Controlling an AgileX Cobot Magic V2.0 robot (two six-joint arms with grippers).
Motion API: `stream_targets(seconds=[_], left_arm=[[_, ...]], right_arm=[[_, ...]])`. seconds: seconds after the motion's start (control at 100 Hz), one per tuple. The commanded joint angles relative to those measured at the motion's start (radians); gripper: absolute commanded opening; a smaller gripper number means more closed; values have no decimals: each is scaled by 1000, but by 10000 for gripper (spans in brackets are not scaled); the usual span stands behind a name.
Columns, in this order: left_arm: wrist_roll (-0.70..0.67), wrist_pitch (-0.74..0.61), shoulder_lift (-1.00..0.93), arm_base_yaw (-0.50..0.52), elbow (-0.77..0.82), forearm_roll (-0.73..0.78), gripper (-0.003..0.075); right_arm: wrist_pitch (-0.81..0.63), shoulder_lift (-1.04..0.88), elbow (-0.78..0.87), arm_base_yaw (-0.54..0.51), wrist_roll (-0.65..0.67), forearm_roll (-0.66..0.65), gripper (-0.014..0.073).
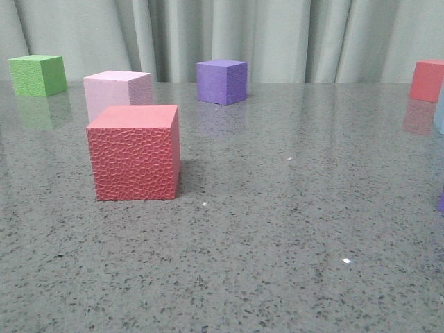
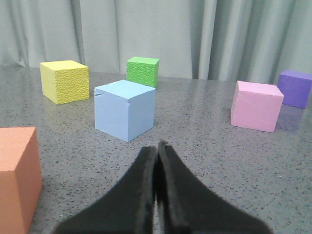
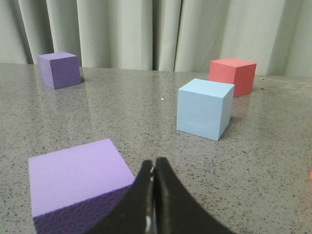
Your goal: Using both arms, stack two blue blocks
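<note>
One pale blue block (image 2: 125, 109) rests on the grey table ahead of my left gripper (image 2: 157, 146), which is shut and empty, a short gap short of the block. The other blue block (image 3: 204, 108) sits ahead of my right gripper (image 3: 153, 163) and off to one side; that gripper is also shut with nothing in it. The front view shows neither gripper. A pale blue sliver (image 1: 440, 107) at its right edge may be one of the blocks.
Around the left blue block stand a yellow cube (image 2: 65, 81), green cube (image 2: 143, 71), pink cube (image 2: 256, 105) and orange cube (image 2: 17, 178). A lilac cube (image 3: 78, 181) lies beside the right fingers, a red cube (image 3: 233, 74) behind the right blue block. A big red cube (image 1: 135, 151) fills the front view's left.
</note>
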Motion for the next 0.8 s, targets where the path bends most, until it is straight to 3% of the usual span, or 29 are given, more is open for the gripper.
stream_targets(seconds=[0.0,0.64,0.79], left_arm=[[-8,-75,-33,3,41,3,-19],[-8,-75,-33,3,41,3,-19],[-8,-91,-33,3,41,3,-19]], right_arm=[[-80,-26,-18,-4,-9,-9,-122],[-81,-26,-18,-4,-9,-9,-122],[-143,-26,-18,-4,-9,-9,-122]])
